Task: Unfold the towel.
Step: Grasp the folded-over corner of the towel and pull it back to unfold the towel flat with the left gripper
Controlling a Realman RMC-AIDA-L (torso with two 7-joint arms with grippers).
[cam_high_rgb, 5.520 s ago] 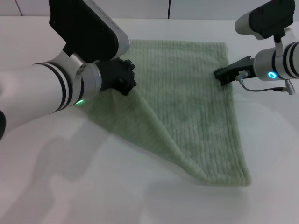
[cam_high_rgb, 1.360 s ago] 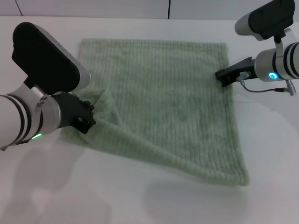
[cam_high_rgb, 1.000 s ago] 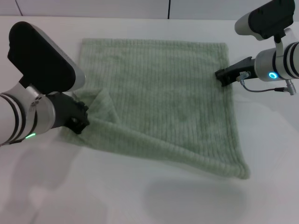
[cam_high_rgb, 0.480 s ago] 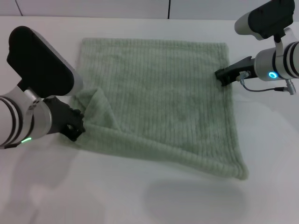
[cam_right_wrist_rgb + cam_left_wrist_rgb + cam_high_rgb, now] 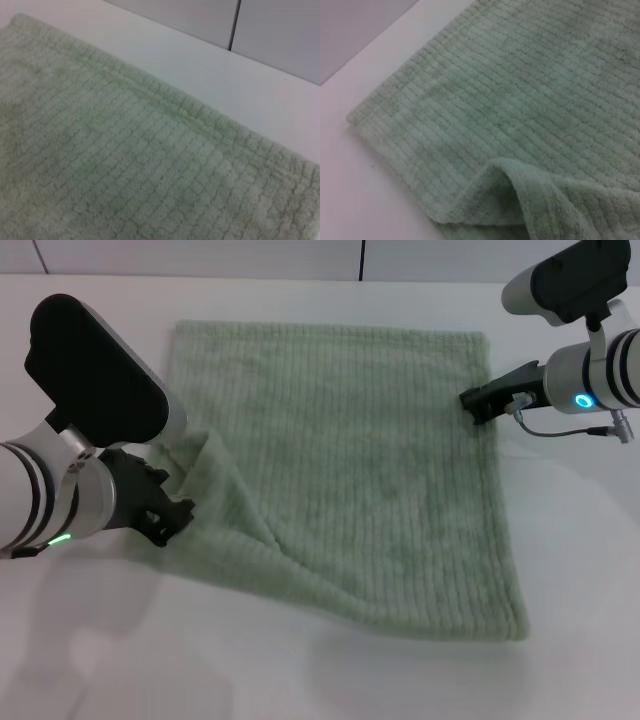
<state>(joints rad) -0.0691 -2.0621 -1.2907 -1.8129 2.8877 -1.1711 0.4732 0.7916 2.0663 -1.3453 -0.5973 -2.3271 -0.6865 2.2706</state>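
Head view: towel (image 5: 360, 460) edges flat, left corner rumpled.

Towel (image 5: 370, 460) on white table (image 5: 300, 670)

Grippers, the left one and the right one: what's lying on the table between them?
In the head view, only the towel lies between the left gripper and right gripper.

No readable text, labels, brand marks, numbers or signs in any view. Towel (image 5: 350, 460) plain ribbed cloth, unprinted. Arm housings unmarked; only small glowing indicator lights, no characters on them.
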